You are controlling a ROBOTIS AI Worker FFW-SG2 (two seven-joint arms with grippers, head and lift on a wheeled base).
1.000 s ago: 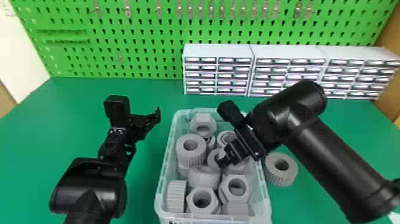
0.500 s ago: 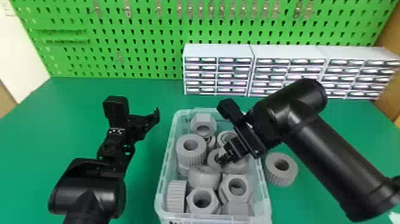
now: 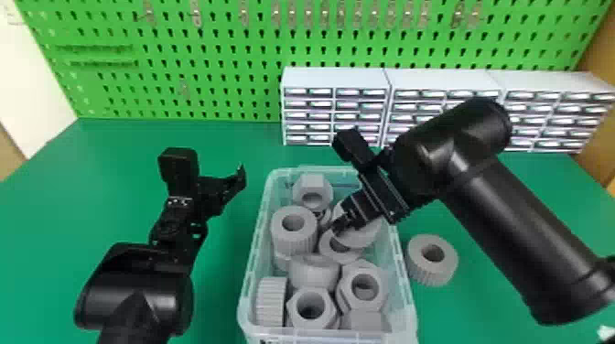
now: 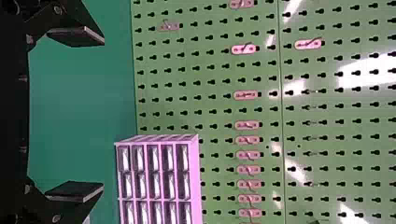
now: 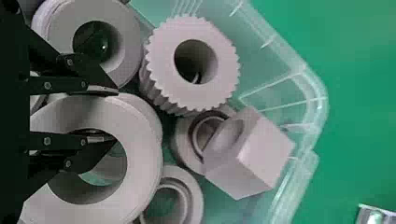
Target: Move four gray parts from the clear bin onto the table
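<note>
In the head view my right gripper (image 3: 338, 226) is over the clear bin (image 3: 329, 336), shut on the wall of a gray ring (image 3: 366, 234), which tilts above the other gray parts. In the right wrist view, my right gripper (image 5: 114, 115) has one finger in the hole of the ring (image 5: 144, 156) and the other at its outer side. One ribbed gray part (image 3: 415, 265) stands on the table, right of the bin. My left gripper (image 3: 222, 190) waits left of the bin; in the left wrist view this gripper (image 4: 102, 114) is open, with nothing between its fingers.
Several gray nuts and rings (image 3: 293, 231) crowd the bin. White drawer cabinets (image 3: 336, 77) stand at the back of the green table (image 3: 114, 183), before a green pegboard (image 3: 229, 59). My right forearm reaches over the table's right side.
My right gripper has risen a little and moved slightly toward the back, and the gray ring has come up with it. The left arm has stayed nearly still.
</note>
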